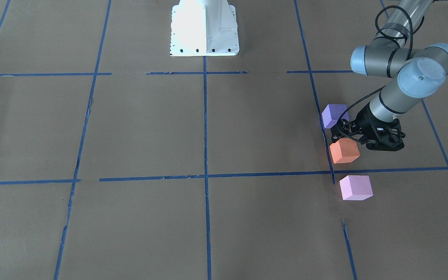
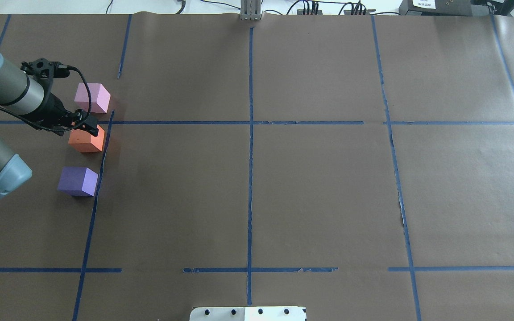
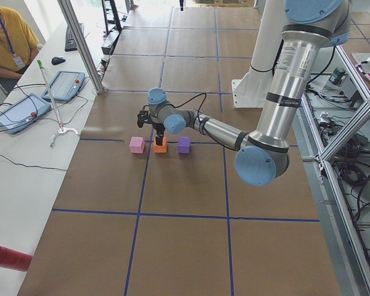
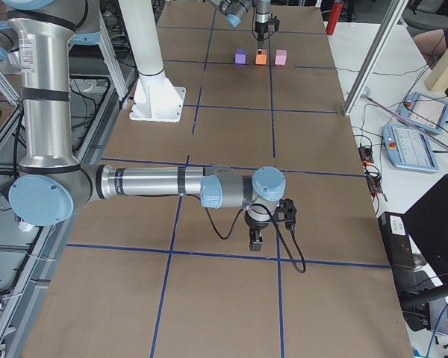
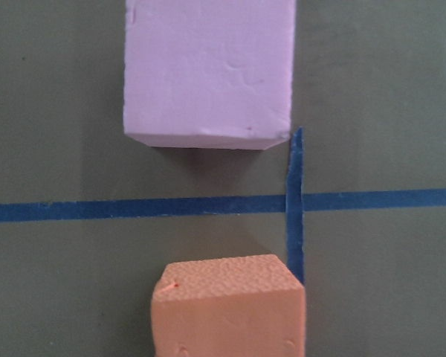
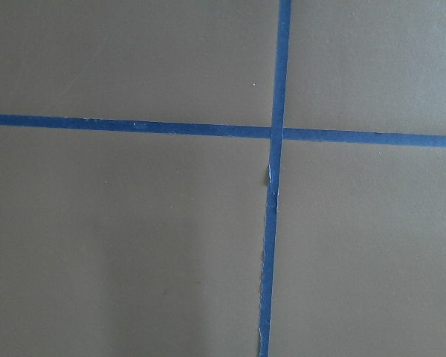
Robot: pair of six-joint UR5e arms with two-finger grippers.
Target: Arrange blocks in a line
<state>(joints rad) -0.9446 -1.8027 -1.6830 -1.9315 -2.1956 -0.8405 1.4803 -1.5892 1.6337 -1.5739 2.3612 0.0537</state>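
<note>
Matte foam orange block (image 5: 230, 312), finely pitted, smoother pink block (image 5: 208, 67), matte brown paper (image 2: 319, 191)

The orange cube (image 2: 86, 139) is sitting flat on the surface (image 2: 283, 178) directly beneath the left hand (image 2: 88, 128), which is hanging close over its top; whether the fingers are touching it cannot be told. The pale pink cube (image 2: 92, 98) is resting just beyond the hand, on the side away from the robot. The violet cube (image 2: 77, 180) is lying behind the hand, towards the robot. All three matte cubes are standing apart, forming a roughly straight row.
</note>
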